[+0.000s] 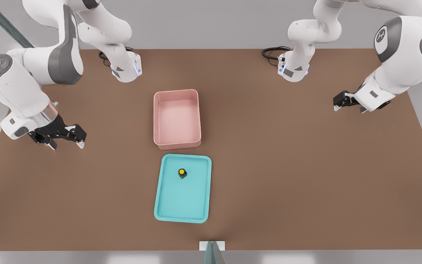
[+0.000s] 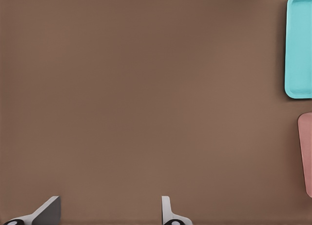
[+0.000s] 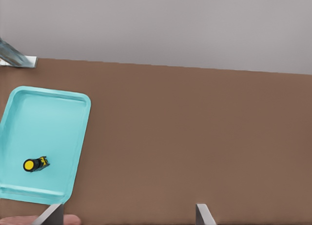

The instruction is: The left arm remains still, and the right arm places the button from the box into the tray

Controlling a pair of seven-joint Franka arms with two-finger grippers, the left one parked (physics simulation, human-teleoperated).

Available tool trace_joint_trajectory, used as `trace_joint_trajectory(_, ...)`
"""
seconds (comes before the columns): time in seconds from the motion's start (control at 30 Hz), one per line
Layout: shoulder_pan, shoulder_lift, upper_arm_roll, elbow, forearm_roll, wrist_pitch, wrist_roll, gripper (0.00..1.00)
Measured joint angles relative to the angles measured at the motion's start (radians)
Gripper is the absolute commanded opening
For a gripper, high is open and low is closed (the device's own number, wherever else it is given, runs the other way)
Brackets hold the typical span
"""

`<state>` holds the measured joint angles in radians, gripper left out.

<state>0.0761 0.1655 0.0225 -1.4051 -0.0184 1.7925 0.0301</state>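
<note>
Brown table [image 1: 288,176] bearing the pink box [image 1: 177,119] and teal tray [image 1: 183,189], both well apart from the open-fingered gripper [image 1: 66,141] hovering to the front view's left.

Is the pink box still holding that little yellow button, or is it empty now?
Empty. The pink box shows only its bare floor; the button sits in the teal tray. The right arm's hand hangs open, off to the front view's left.

Yellow-capped black button [image 1: 182,173] on teal tray [image 1: 170,205]; pink box [image 1: 158,110]; brown table [image 1: 288,165]; black, pale-tipped claw [image 1: 67,143].
</note>
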Motion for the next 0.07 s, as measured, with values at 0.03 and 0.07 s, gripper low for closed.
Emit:
trace_joint_trajectory(0.03, 0.002, 0.006, 0.000, 0.010, 0.007, -0.020, -0.008, 1.00)
trace_joint_trajectory(0.07, 0.003, 0.013, -0.001, 0.019, 0.012, -0.037, -0.015, 1.00)
